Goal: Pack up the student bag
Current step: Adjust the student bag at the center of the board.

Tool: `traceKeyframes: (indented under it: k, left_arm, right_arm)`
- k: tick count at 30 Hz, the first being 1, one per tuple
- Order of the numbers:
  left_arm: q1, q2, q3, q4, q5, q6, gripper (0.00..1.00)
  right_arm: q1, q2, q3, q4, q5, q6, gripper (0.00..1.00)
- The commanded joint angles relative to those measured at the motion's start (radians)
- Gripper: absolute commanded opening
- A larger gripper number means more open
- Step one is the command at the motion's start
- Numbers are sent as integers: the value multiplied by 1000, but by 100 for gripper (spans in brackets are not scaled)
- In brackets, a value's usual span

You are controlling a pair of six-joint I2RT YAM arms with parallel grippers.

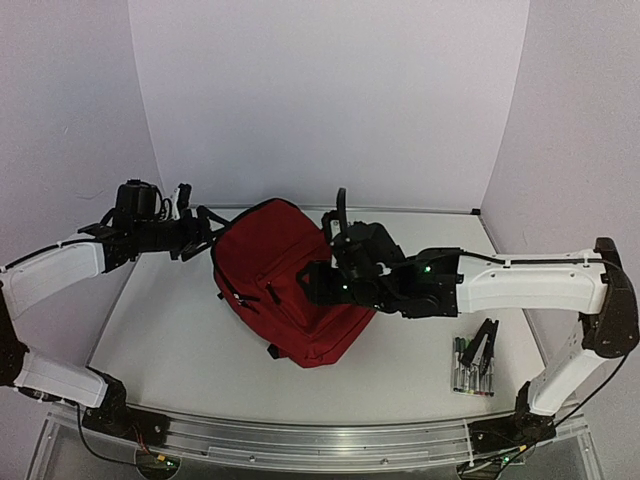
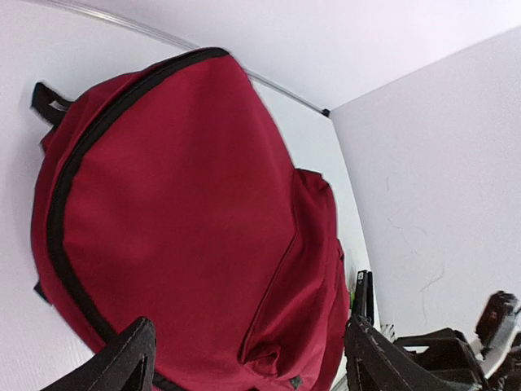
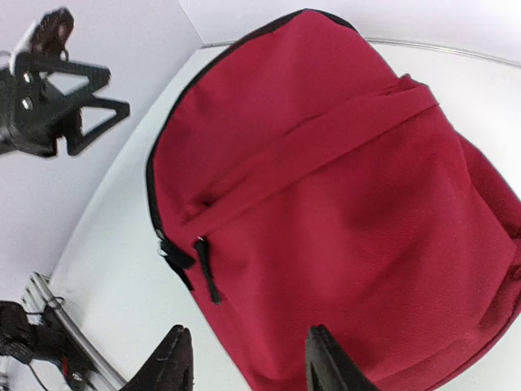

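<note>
Large dark-red fabric backpack (image 1: 290,290) lies, seemingly zipped, mid white surface (image 1: 170,340), left claw (image 2: 248,342) and right claw (image 3: 247,342) both spread and empty close by; unpinned, its limp cloth could bunch or slide if the black zip pull (image 3: 205,269) is tugged.

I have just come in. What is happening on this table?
Two robot arms are working on a red bag that lies in the middle of the table. Both grippers are open and hold nothing: the left gripper is at the bag's left side, and the right gripper hovers over the bag. The zips look closed. A few markers lie by the right arm's base, not yet packed.
</note>
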Motion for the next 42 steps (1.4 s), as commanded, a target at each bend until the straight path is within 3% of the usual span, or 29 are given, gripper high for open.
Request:
traceKeyframes:
  k: [1, 6, 15, 23, 30, 42]
  left_arm:
    - [1, -69, -154, 30, -82, -198, 74]
    - [-10, -74, -277, 174, 6, -306, 72]
    - [-57, -47, -340, 299, 32, -349, 74]
    - [-74, 22, -335, 332, 40, -355, 66]
    - [-98, 77, -319, 354, 39, -358, 66]
    - [-143, 160, -285, 363, 23, -353, 51]
  right_arm:
    - [28, 123, 125, -37, -108, -101, 33]
    - [27, 230, 223, -37, -230, -120, 29]
    - [27, 323, 299, -80, -188, -97, 31]
    - [25, 345, 332, -117, -136, -88, 32]
    - [25, 268, 316, -132, -88, -103, 35]
    - [25, 297, 289, -133, -25, -116, 35]
